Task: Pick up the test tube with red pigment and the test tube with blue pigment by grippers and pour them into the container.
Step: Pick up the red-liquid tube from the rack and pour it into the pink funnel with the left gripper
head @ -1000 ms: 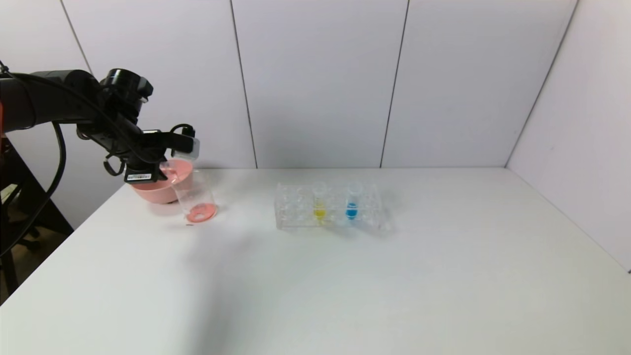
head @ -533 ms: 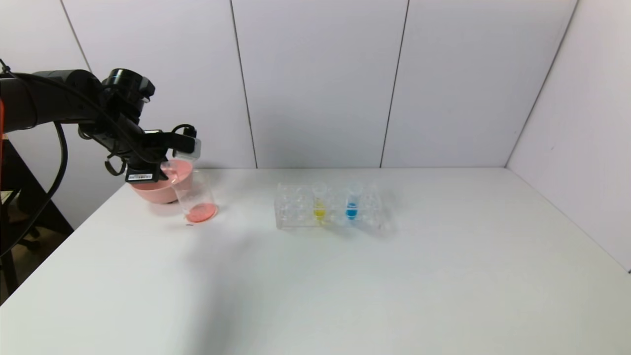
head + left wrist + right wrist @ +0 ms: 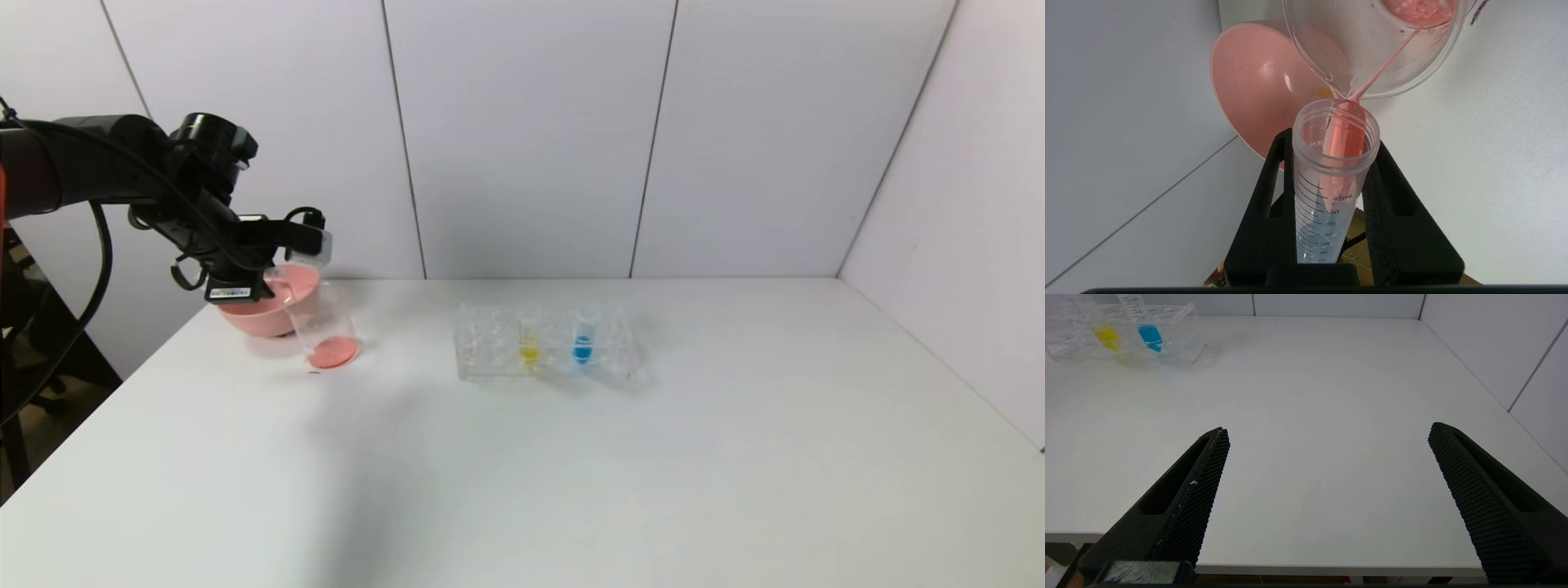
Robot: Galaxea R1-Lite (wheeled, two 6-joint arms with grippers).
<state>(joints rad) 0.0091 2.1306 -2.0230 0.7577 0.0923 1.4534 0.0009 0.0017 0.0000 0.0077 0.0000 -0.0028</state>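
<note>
Crowding the container (image 3: 322, 322) behind, a pink bowl (image 3: 253, 314).

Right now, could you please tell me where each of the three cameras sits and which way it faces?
Head view: on the robot's head, looking forward and down at the table; the left arm shows, pouring over the container.
Left wrist view: on the left wrist, looking along the left gripper at the test tube with red pigment.
Right wrist view: low at the table's near edge, facing the rack; right gripper fingers apart.
Shared: head and right wrist views both show the test tube with blue pigment.
</note>
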